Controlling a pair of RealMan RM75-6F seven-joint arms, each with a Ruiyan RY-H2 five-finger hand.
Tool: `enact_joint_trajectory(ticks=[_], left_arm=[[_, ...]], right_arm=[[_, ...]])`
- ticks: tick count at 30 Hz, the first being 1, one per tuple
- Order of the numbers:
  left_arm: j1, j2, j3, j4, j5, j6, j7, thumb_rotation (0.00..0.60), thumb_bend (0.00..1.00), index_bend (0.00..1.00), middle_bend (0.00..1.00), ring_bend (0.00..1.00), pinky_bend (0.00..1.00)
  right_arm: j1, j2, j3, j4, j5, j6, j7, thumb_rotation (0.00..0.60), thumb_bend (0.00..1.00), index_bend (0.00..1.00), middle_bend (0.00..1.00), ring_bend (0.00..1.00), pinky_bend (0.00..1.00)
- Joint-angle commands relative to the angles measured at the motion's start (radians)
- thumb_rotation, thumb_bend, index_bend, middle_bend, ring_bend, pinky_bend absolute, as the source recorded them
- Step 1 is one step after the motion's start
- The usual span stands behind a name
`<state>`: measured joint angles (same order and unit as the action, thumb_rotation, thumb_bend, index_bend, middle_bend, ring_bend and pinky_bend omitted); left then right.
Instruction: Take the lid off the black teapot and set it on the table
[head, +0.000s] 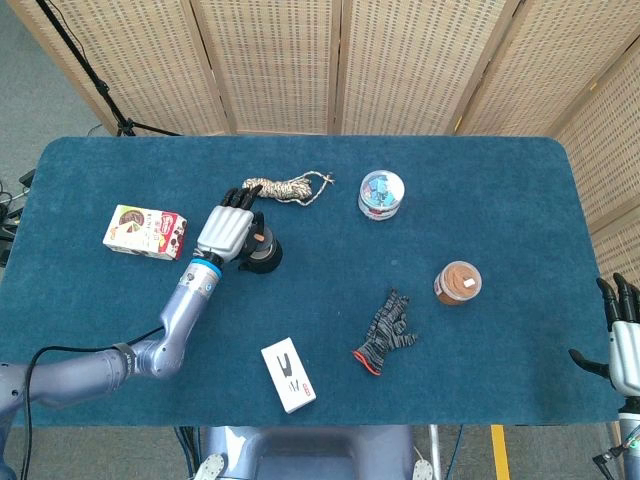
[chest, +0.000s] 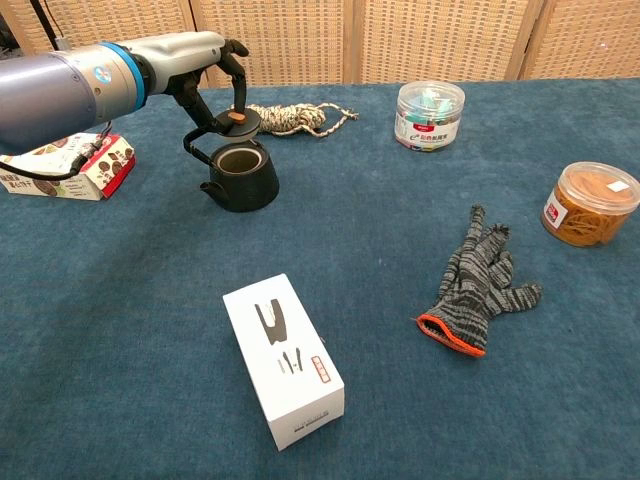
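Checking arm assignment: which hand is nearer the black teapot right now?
Left. The left hand is directly above the black teapot, holding its lid lifted off the opening. The right hand sits idle off the table's far right edge, well away from it.

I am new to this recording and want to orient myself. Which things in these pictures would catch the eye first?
First, the left hand holding the lid just above the open black teapot, left of the table's middle. Next, the white box lies nearest the robot, with the striped glove to its right. The right hand hangs idle off the table's right edge.
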<state>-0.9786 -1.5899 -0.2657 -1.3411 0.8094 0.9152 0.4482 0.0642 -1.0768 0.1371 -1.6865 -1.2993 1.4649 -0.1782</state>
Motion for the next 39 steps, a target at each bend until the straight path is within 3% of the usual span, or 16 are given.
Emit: enact_joint_trajectory(ticks=[1,9,19,24,39], left_arm=[[0.036,0.045,0.029,-0.075,0.046,0.050,0.012,0.600,0.43,0.56,0.00,0.00,0.00],[0.162,0.111,0.123,-0.222,0.158,0.219,0.023,0.600,0.43,0.56,0.00,0.00,0.00],[0.307,0.074,0.164,-0.277,0.126,0.334,-0.034,0.600,0.42,0.56,0.00,0.00,0.00],[0.327,0.044,0.143,-0.226,0.095,0.294,-0.090,0.600,0.42,0.56,0.00,0.00,0.00],[0.327,-0.094,0.082,0.065,0.087,0.151,-0.237,0.600,0.42,0.56,0.00,0.00,0.00]], right_arm=[[-0.002,0.002,-0.002,-0.004,-0.005,0.003,0.001,0.600,0.00,0.00,0.00,0.00,0.00],[-0.007,0.008,-0.009,-0.017,-0.022,0.012,0.003,0.600,0.00,0.00,0.00,0.00,0.00],[-0.003,0.013,-0.020,-0.029,-0.035,-0.001,0.006,0.600,0.00,0.00,0.00,0.00,0.00],[-0.002,0.017,-0.023,-0.028,-0.033,-0.010,0.008,0.600,0.00,0.00,0.00,0.00,0.00],[0.009,0.017,-0.027,-0.028,-0.009,-0.043,-0.004,0.600,0.00,0.00,0.00,0.00,0.00]])
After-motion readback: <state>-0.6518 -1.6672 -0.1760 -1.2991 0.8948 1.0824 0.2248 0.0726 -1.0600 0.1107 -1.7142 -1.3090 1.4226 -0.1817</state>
